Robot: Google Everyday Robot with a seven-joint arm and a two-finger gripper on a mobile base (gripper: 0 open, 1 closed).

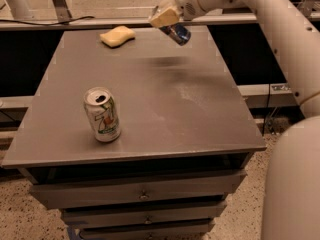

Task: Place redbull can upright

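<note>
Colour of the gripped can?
Blue with silver, camera view; gripper holds the redbull can above the table, far edge.
</note>
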